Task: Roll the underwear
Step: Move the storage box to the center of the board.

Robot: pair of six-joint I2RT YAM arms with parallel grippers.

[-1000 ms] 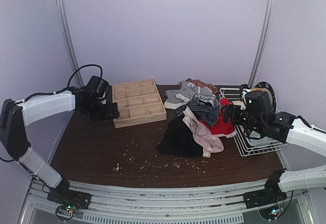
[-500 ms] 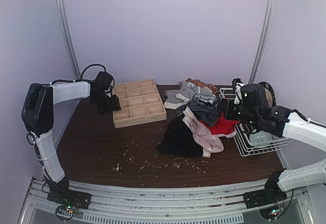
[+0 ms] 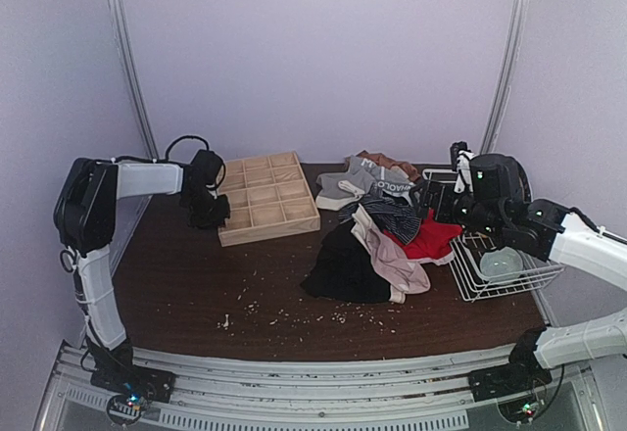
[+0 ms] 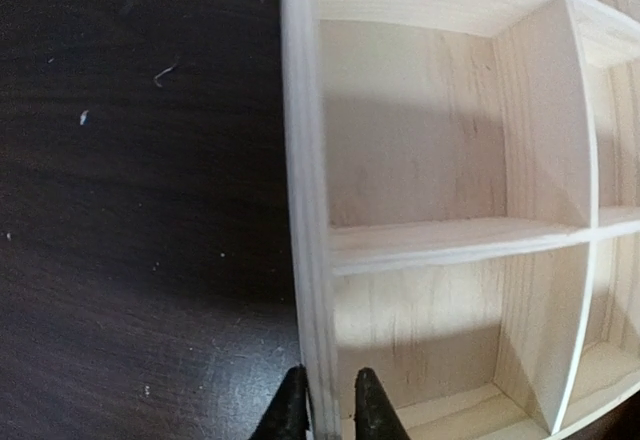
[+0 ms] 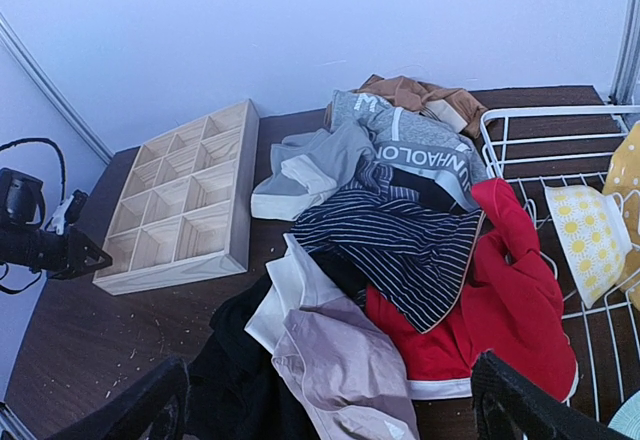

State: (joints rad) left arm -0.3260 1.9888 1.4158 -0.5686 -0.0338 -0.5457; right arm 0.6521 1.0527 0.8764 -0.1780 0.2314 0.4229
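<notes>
On table (image 3: 176, 289): one underwear pile (image 3: 382, 240); left claw (image 4: 328, 412) clamped on one tray (image 4: 420, 160), right claw (image 5: 330, 405) apart.

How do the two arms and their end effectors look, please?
The left arm and the right arm have white rounded links and black joints. A black cable loops over the left wrist. The left end effector and the right end effector each carry two black fingers.
</notes>
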